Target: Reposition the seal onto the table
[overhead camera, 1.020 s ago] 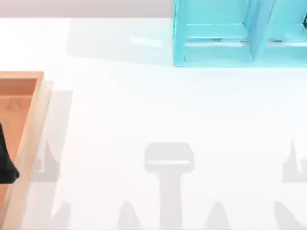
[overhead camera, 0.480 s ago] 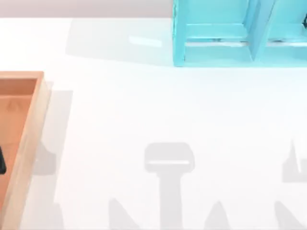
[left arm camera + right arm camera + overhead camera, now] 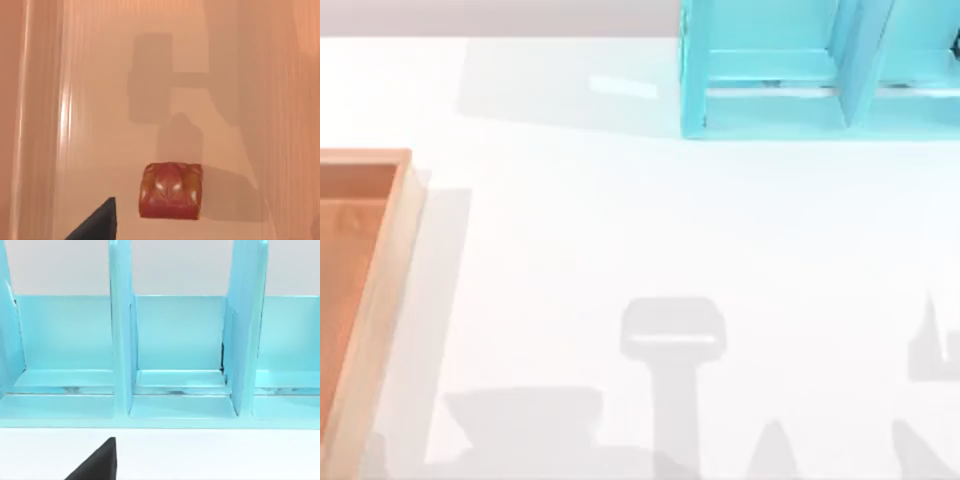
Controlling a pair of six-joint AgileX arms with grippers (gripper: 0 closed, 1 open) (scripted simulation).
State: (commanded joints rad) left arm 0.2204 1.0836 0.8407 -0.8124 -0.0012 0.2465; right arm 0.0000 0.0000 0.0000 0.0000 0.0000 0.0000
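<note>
The seal (image 3: pixel 171 190), an amber block with a dark red rounded top, stands on the floor of the orange-brown wooden tray (image 3: pixel 95 100) in the left wrist view. A dark part of my left gripper (image 3: pixel 97 224) shows beside the seal and apart from it, above the tray floor. The white table (image 3: pixel 620 220) spreads across the top view, with the tray (image 3: pixel 382 290) at its left edge. My right gripper (image 3: pixel 97 462) hangs over the table, facing the shelf unit.
A turquoise shelf unit (image 3: pixel 770 100) with upright dividers stands at the back right of the table, and its open compartments (image 3: pixel 180 340) face the right wrist camera. Grey arm shadows lie along the table's front edge.
The dark left arm that showed over the tray at the top view's left edge has slid out of that view. A broad shadow has appeared at the front left of the table.
</note>
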